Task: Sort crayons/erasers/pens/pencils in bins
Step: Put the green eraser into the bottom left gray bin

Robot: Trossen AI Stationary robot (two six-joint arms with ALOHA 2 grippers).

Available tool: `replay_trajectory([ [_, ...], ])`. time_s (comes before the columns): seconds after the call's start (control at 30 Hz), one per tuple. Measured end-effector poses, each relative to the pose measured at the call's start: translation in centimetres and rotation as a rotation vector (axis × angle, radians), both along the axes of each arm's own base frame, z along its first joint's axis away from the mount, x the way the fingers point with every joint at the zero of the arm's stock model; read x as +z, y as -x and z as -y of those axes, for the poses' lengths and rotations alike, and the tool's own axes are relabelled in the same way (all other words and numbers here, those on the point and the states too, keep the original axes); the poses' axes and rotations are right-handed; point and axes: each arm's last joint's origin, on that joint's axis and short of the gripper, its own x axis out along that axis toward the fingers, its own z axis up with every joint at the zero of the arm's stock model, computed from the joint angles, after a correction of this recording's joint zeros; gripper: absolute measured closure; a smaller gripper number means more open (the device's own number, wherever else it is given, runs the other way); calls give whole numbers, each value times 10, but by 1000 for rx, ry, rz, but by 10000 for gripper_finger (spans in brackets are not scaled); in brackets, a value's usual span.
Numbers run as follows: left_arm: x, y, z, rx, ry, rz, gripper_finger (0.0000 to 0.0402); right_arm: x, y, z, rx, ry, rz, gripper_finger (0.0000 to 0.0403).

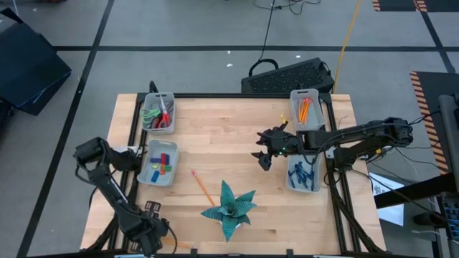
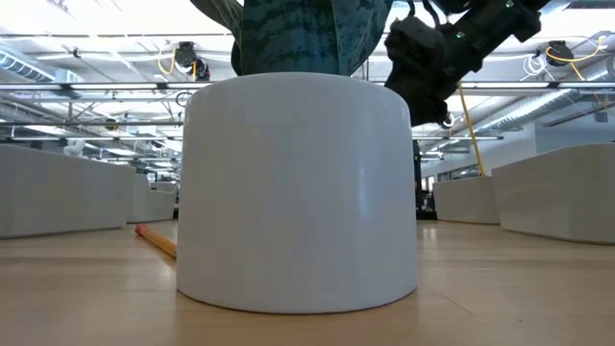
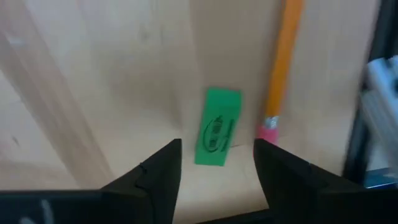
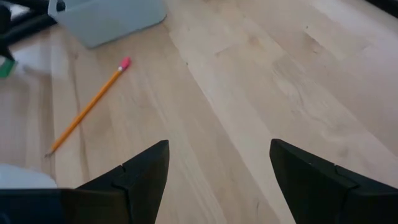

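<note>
Pale wooden desk (image 1: 229,136) under bright ceiling lights, grey floor around it. One loose pencil (image 1: 201,187) lies on bare wood toward the near edge, just left of a teal plant (image 1: 229,208) in a white pot (image 2: 298,192). More pencils (image 1: 304,110) sit in the bin (image 1: 307,94) at the far right corner; dark blue pens (image 1: 301,172) fill the bin (image 1: 304,188) along the right edge, nearer the front. On the left side, a bin (image 1: 159,176) by the left edge holds small coloured pieces (image 1: 163,163), and another bin (image 1: 159,97) at the far left corner holds scissors (image 1: 161,115). The right gripper (image 1: 264,152) hangs above the desk's middle, just left of the two right bins; its fingers (image 4: 140,177) stand wide apart and hold nothing, and its wrist view shows the loose pencil with its pink eraser end. The left gripper (image 3: 216,165) is hard to pick out from above, at the left edge; its own view shows spread, empty fingers over a green eraser (image 3: 217,127) and another pencil (image 3: 281,62) beside it. A keyboard (image 1: 287,75) lies beyond the right edge.
</note>
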Motion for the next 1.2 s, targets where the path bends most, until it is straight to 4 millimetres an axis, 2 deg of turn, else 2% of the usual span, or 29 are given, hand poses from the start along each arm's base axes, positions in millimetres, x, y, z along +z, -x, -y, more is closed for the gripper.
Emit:
replay_trajectory([
  [0.23, -12, 7, -8, -6, -29, -19, 243, -2, 2, -1, -29, -8, -25, 133],
  [0.43, -14, 12, -3, -55, 16, -17, 272, -3, 3, -1, -50, -32, -32, 133],
  [0.93, -15, 13, 3, -155, 39, 68, 283, -6, 6, -1, -55, -36, -77, 133],
  [1.07, -15, 13, 3, -243, 55, 71, 316, -10, 9, -1, -38, -53, -129, 133],
  [1.2, -15, 14, 2, -291, 60, 75, 369, -14, 14, 0, -19, -63, -190, 133],
])
